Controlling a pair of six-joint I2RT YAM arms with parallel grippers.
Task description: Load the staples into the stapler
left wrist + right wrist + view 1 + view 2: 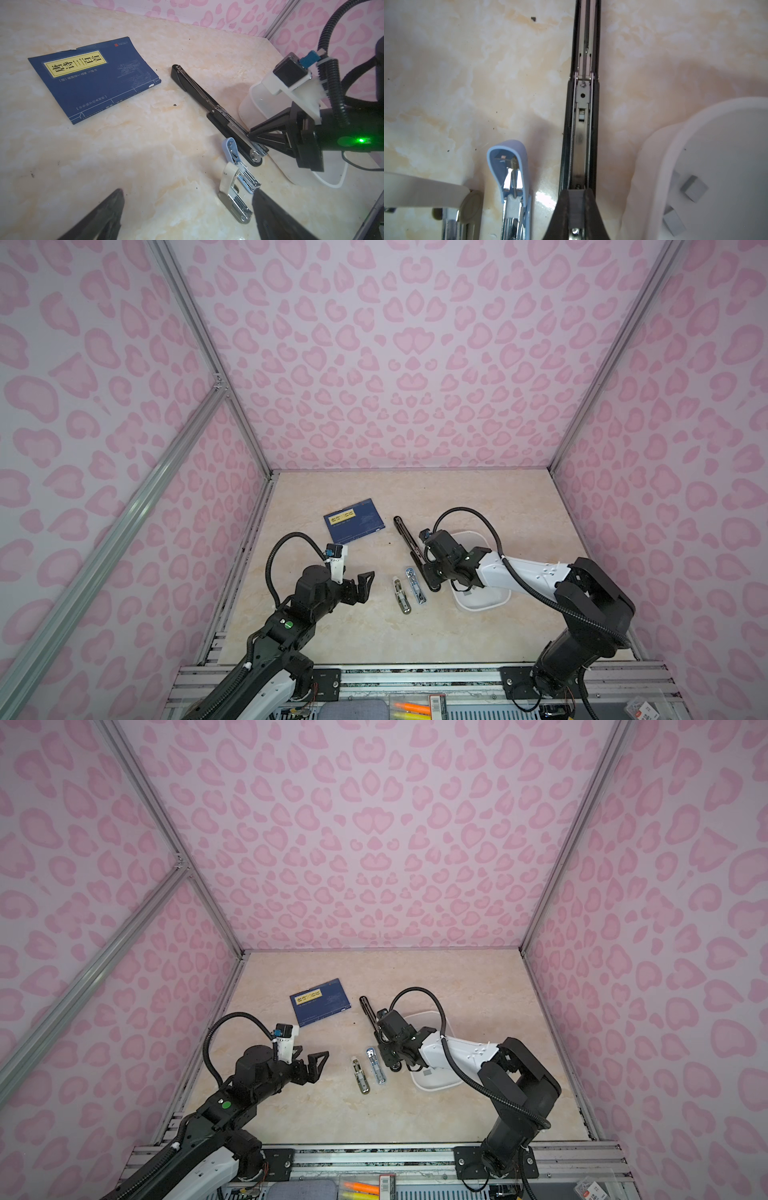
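A long black stapler [405, 537] [584, 62] lies opened flat on the marble table, its metal channel facing up. My right gripper [576, 193] [430, 574] is shut on a grey strip of staples [576, 209], held right over the near end of that channel. More staples [694, 190] lie in the white tray [660, 166] beside it. In both top views my left gripper [365, 585] [318, 1065] hovers open and empty to the left of the small staplers. Its fingertips [259, 197] frame bare table in the left wrist view.
Two small opened staplers lie side by side left of the black one: a beige one [401, 595] [230, 187] and a light blue one [415, 591] [510, 176]. A blue book [354, 521] [93, 79] lies at the back left. The white tray [494, 605] sits under my right arm.
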